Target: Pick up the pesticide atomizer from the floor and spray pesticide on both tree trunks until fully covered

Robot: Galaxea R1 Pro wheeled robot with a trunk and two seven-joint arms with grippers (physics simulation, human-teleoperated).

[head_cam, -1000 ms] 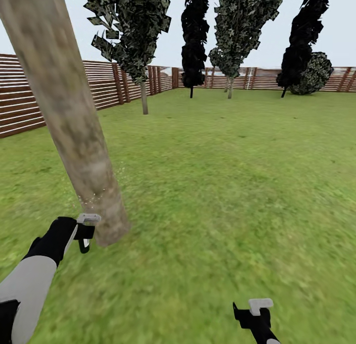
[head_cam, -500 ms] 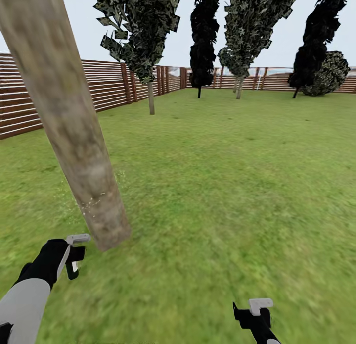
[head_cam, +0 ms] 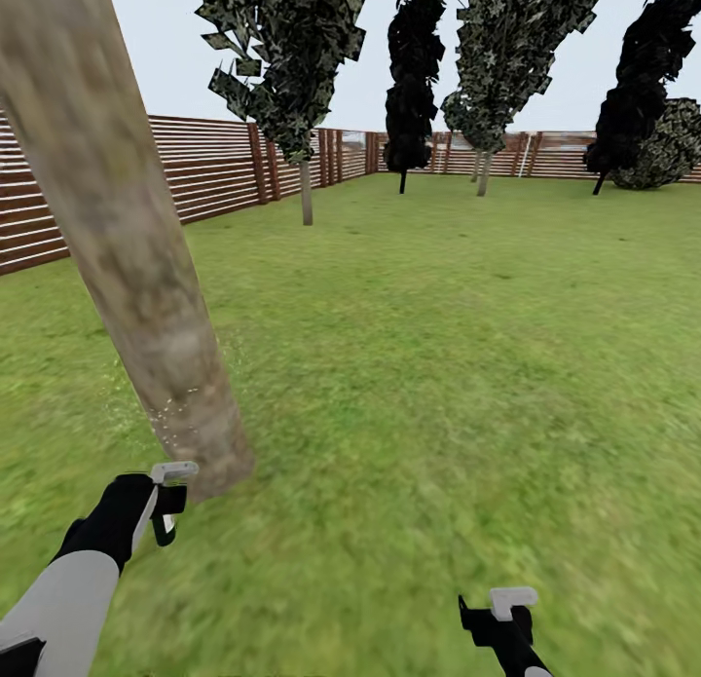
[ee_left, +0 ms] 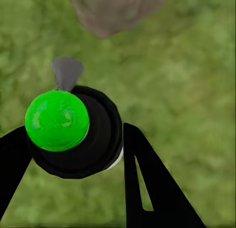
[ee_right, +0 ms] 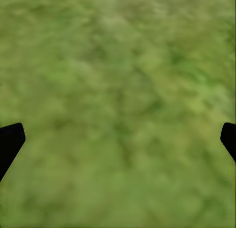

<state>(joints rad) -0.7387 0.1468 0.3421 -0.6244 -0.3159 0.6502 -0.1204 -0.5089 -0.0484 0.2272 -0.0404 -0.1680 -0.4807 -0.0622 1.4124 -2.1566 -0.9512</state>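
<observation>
Left hand (head_cam: 164, 502) sank; wrist shows gripped atomizer (ee_left: 73, 132).

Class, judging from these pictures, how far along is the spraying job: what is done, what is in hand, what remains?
Done: the sprayer is off the ground, clamped in the left gripper. In hand: it sits beside the base of the near trunk, where pale specks show. Left: whether this trunk is fully covered cannot be judged; the second tree remains.

**Background growth and sky**

Dark leafy conifers (head_cam: 414, 73) are seen at twelve o'clock, a paler one (head_cam: 292, 63) at eleven, a round bush (head_cam: 672, 146) at two. Pale sky (head_cam: 375, 34) is seen above them.
</observation>
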